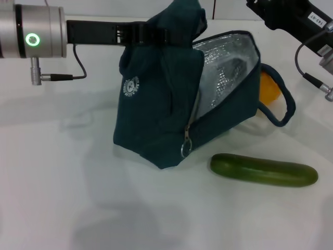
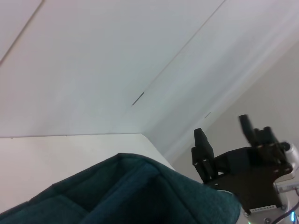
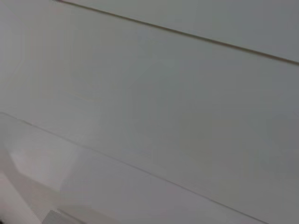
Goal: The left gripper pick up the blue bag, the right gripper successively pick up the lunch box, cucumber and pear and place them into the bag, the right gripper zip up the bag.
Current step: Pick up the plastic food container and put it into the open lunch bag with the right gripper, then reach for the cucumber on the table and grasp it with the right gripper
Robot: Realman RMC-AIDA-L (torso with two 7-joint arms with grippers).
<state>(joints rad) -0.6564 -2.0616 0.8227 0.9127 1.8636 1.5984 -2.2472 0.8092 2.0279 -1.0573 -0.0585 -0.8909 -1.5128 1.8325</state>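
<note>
Left gripper (image 1: 156,34) of mine clamps the blue bag's (image 1: 156,114) top, holding it open. Right gripper (image 2: 224,140), fingers spread, hovers far right. Cucumber (image 1: 264,170) lies near right.

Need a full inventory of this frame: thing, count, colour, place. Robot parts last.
blue bag: 1, dark teal with silver foil lining, centre of the table, mouth open toward the robot's right, top held up.
ring zip pull: 1, silver, hanging at the bag's front lower corner.
cucumber: 1, dark green, lying on the table in front and to the right of the bag.
pear: 1, orange-yellow, behind the bag's right handle loop, mostly hidden.
lunch box: 1, whitish and translucent, behind the bag's right side, mostly hidden.
table: 1, white.
left gripper: 1, black, at the bag's top, gripping the fabric.
right gripper: 1, black, raised at far right, fingers apart, empty.
</note>
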